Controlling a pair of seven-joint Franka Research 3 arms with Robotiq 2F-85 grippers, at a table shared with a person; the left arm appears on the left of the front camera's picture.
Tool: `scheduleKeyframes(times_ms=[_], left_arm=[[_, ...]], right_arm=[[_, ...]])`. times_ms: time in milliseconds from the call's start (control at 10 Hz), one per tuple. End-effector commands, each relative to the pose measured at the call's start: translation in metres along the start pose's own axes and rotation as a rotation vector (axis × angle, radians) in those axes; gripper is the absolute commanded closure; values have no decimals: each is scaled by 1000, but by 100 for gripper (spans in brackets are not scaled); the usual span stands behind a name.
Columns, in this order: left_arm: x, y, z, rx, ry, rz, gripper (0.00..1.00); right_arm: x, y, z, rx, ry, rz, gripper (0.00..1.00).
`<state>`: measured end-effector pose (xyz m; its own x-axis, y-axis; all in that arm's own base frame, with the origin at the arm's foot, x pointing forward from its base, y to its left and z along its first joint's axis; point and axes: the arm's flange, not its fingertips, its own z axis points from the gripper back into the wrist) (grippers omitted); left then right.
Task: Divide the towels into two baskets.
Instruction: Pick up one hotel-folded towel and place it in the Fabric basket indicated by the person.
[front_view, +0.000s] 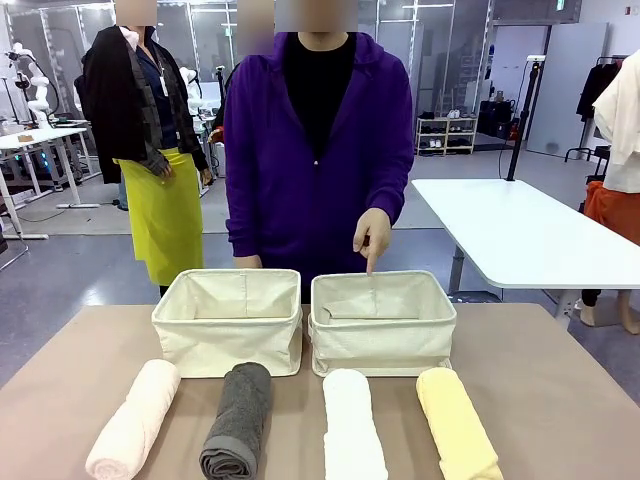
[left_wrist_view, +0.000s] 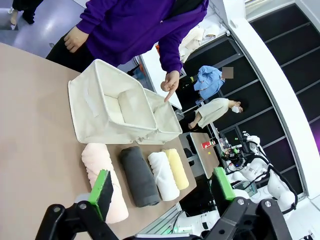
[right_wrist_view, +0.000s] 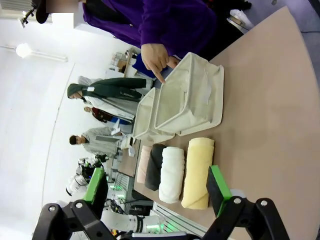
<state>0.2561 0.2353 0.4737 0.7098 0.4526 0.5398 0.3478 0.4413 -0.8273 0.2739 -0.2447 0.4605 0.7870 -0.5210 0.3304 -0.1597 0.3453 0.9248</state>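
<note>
Where the front view ends, white towel, yellow towel cut off.

my right gripper spread wide over the tan table, four rolls lined up past the green pads, yellow towel, white towel, dark grey towel, pink towel, behind them the near basket touching the far basket, person's hand pointing a finger down at the near one's back rim

Pink towel, grey towel, white towel, yellow towel and two cream baskets.
</note>
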Motion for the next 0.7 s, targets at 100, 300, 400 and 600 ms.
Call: scheduleKeyframes(times_ms=[100,300,400,600], left_arm=[[2,-1,3,-18,-8,-9,0],[2,-1,3,-18,-8,-9,0],[2,-1,3,-18,-8,-9,0],[2,-1,3,-18,-8,-9,0]], right_arm=[[-8,34,-79,-178,219,38,0],[-15,48,-143,-287,340,27,0],[-24,51,-173,-369,400,25,0],[-51,49,-228,-477,471,26,0]])
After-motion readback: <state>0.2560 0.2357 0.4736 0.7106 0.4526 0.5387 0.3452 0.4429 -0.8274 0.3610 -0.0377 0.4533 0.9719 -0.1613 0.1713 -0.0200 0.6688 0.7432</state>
